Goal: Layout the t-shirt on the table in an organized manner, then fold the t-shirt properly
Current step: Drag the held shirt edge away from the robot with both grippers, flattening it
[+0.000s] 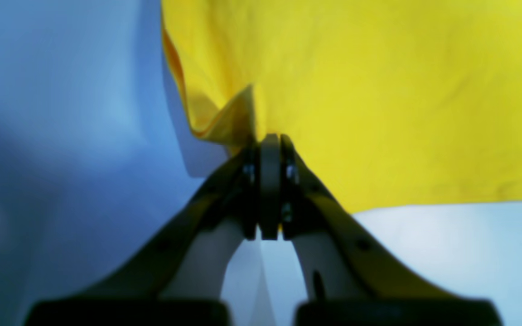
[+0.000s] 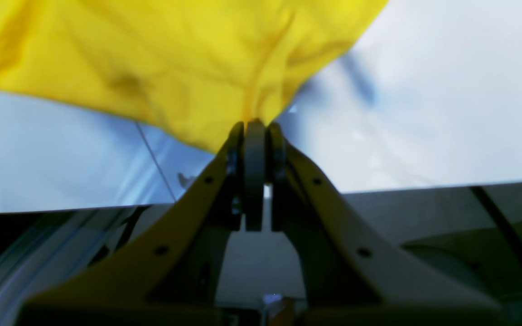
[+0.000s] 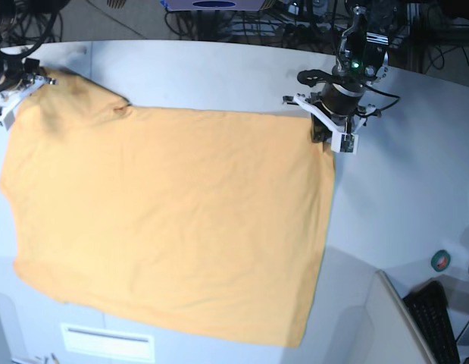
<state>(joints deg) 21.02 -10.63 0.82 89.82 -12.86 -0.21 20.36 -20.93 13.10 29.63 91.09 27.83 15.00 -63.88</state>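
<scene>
Over the desk (image 3: 416, 189) we've got the t-shirt (image 3: 173, 220) spread out, left gripper (image 1: 269, 141) and right gripper (image 2: 255, 123) each clamped on a corner, so uneven pulling could bunch it.

No text, brand, number or sign can be read in any view; a white label (image 3: 107, 341) at the near edge of the surface (image 3: 401, 197) is too blurred to read.
</scene>
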